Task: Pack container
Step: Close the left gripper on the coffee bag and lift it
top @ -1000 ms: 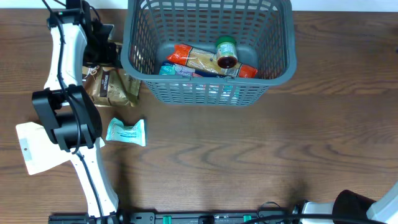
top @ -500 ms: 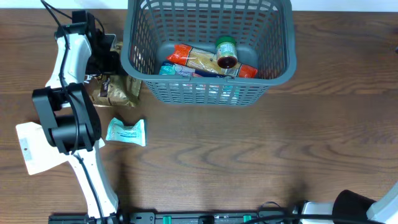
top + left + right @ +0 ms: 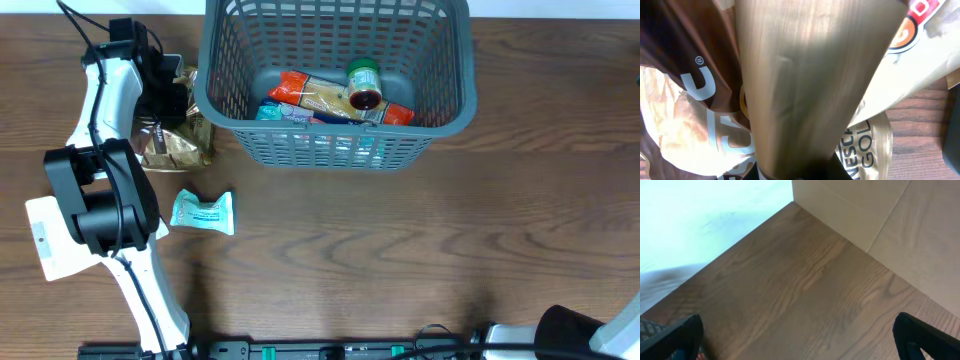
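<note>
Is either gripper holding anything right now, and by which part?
The left gripper is shut on the brown-and-gold packet, pinching a fold near its far end. The right gripper is open, holding nothing.

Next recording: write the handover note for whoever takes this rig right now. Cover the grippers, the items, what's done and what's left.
Left gripper: fingers shut on the brown-gold packet, on the table beside the basket.
Right gripper: open, empty, away from the work.
Done: orange packet, green-lidded jar and teal packets are in the basket.
Left: put the held packet in, then the teal sachet.
</note>
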